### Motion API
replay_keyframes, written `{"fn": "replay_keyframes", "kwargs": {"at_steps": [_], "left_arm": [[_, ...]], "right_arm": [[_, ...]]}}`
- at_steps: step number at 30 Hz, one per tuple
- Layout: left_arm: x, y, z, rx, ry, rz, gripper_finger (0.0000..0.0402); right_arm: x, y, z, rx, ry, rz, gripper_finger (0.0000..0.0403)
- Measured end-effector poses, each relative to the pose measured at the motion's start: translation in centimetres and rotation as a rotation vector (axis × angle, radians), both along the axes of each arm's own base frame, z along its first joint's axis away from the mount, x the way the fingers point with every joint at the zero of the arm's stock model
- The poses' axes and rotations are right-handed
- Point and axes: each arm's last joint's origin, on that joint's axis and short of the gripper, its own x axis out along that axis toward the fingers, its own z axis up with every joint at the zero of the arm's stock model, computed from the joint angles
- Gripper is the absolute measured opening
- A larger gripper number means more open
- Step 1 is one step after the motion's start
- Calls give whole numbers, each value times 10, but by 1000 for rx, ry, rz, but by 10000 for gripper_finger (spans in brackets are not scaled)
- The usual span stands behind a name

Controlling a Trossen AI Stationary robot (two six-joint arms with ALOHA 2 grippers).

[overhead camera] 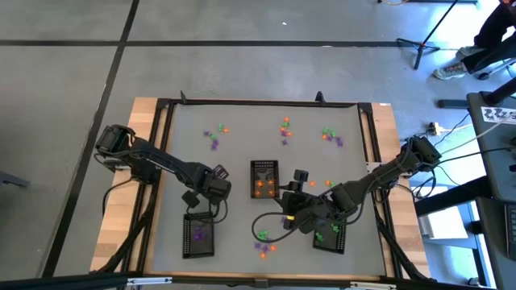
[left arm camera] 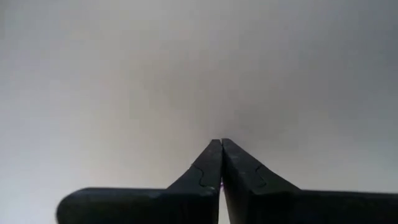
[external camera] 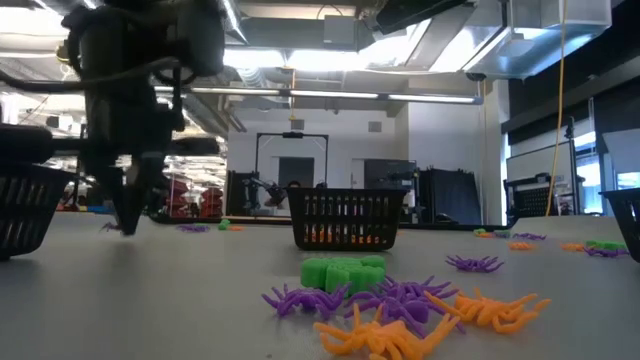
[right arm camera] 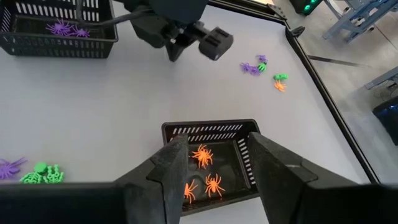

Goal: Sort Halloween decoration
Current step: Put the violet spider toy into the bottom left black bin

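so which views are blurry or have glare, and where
Low view: the near orange spiders are soft, and ceiling lights glare bright behind. Left wrist view: the table is a featureless grey blur past the left gripper, fingers shut. Right wrist view: sharp on the tray of orange spiders.

your two arms are dark, near-black, built of chunky rounded joint housings linked by slim straight tubes. black cables loop loose beside each forearm. the left tool ends in two matte black wedge fingers with a notched puzzle-like seam. the right tool has broad, flat, dull black fingers with bevelled edges.
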Motion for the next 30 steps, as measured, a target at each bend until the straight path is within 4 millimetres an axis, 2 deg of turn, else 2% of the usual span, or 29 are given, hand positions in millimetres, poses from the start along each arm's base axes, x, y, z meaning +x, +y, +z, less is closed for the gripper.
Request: {"fn": "replay_keyframes", "kwargs": {"at_steps": [8,15,21,26,30], "left_arm": [[1,-17,48,-14,-80,47,0],[1,-52,87,-290,-150,138,0],[-7,-85,92,-500,-112,228,0],[-13,-105,94,-572,-120,281,0],[-17,-112,94,-556,-145,327,0]], "right_arm": [[0,0,0,0,0,0,165],[0,0,0,4,-1,-2,165],[0,1,0,20,1,9,165],[1,1,0,23,-4,8,165],[1,1,1,30,-17,9,165]]}}
